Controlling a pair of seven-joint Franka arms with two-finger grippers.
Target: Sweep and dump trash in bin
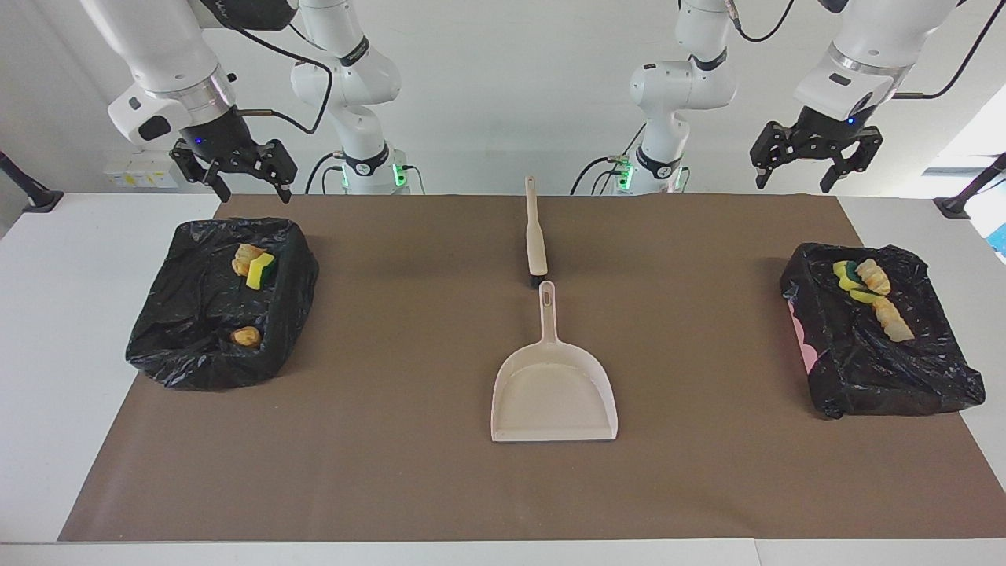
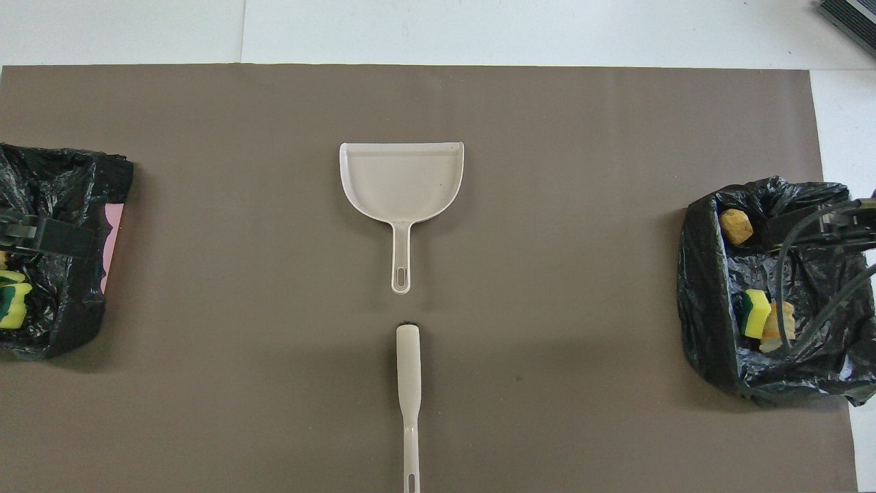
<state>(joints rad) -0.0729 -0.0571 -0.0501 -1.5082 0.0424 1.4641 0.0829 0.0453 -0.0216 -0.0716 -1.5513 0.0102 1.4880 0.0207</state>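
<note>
Both arms were raised above the robots' edge of the brown mat (image 1: 393,472), wrists bent downward. The left gripper (image 1: 815,161) hung empty with its fingers spread, up in the air above the bin at the left arm's end (image 1: 927,377). The right gripper (image 1: 233,169) was likewise spread and empty, above the bin at the right arm's end (image 1: 181,362). The trash lay inside the two black-lined bins: four pieces (image 1: 868,292) in the left arm's bin, three pieces (image 1: 255,270) in the right arm's. The dustpan (image 1: 554,393) and the brush (image 1: 535,232) lay untouched mid-table, the brush nearer the robots.
</note>
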